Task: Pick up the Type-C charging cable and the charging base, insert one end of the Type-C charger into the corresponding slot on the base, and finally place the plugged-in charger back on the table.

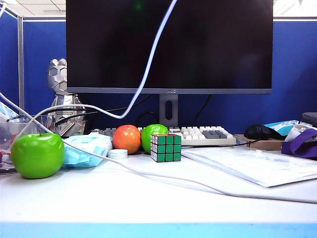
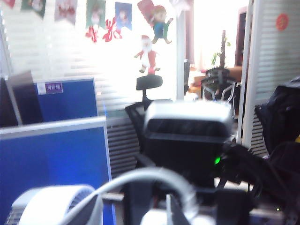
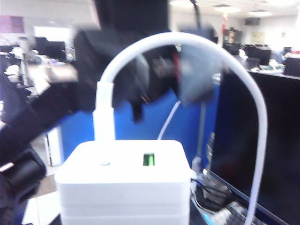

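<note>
White table [image 1: 148,203] in the exterior view shows neither gripper. The right wrist view shows the charging base [image 3: 124,183], filling the foreground, with the Type-C charging cable [image 3: 187,44] plugged into it; the right gripper's grip cannot be told. Left gripper: jaws apart.

On the table [image 1: 148,208] an apple [image 1: 38,154] stands at the front left; right of it lies a tissue pack [image 1: 88,148], then a tape roll [image 1: 118,153]; two more fruits [image 1: 127,139] sit behind the roll, beside a puzzle cube [image 1: 166,147]; a long cord [image 1: 148,173] crosses in front of them; papers [image 1: 257,166] lie to the right; the keyboard [image 1: 208,135] lies behind the cube, below the monitor [image 1: 168,44]; up in the air the right gripper [image 3: 124,206] holds the charging base [image 3: 124,183], the charging cable [image 3: 187,42] plugged into its top and arching over; the left gripper [image 2: 154,206], jaws apart, faces it at the arch.
</note>
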